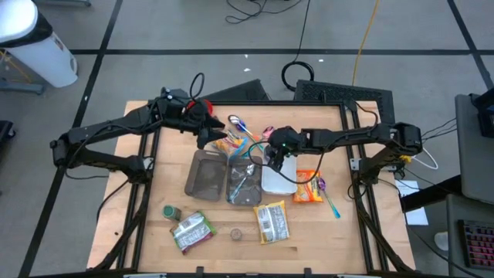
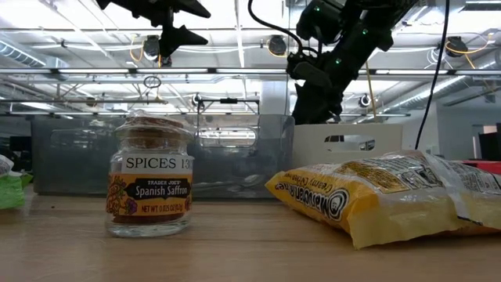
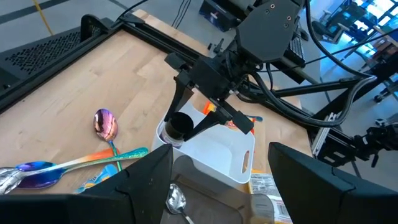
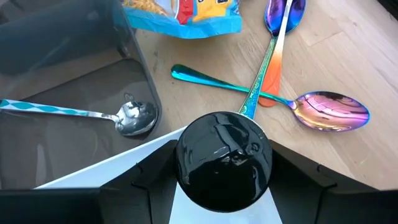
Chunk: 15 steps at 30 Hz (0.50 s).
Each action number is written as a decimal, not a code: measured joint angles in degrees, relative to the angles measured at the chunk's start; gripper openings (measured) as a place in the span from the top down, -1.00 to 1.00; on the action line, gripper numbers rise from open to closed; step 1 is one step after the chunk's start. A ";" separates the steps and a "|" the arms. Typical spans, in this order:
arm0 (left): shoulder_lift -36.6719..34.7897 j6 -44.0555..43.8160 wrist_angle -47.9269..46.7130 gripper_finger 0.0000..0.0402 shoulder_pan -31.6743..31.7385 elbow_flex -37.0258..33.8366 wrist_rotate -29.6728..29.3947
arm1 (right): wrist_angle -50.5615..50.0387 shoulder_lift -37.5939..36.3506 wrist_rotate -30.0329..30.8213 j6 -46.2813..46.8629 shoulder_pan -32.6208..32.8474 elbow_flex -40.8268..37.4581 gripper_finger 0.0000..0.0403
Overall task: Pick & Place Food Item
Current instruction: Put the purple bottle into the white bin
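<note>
Small jar with a black lid, upright, gripped above the white tray's corner.

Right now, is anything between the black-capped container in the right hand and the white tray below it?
Nothing visible. The right hand holds the black-capped container just above the white tray, at its corner, and the tray floor there shows bare. The nearest things, spoons, lie on the table alongside.
</note>
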 joint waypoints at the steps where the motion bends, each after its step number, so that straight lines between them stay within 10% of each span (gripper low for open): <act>1: 0.00 -0.02 -0.02 -0.36 0.00 0.02 0.00 | 0.11 0.02 0.02 -0.10 0.00 -0.02 0.01; 15: 0.00 -0.05 -0.01 -0.36 0.00 0.02 0.01 | 0.10 0.08 -0.09 -1.28 0.00 -0.02 -0.14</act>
